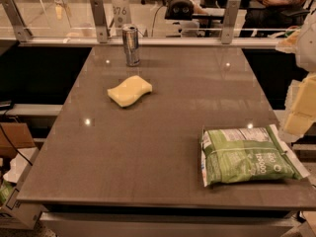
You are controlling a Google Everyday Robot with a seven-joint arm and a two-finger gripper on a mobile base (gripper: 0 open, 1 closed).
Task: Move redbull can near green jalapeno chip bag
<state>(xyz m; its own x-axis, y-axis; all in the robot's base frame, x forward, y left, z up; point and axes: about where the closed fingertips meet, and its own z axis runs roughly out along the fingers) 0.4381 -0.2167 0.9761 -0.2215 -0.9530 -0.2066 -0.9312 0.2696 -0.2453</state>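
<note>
The slim, upright silver-and-blue redbull can (131, 45) stands far left of the pale gripper (302, 105), apparently at the right edge, its opening impossible to tell.

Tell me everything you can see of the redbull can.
The redbull can is a slim, tall metal can, silver and blue, with a shiny silver top. It stands upright on the table, near its far edge, left of centre, touching nothing else. A yellow sponge lies apart in front of it. The gripper hangs at the view's right edge, far from it.
</note>
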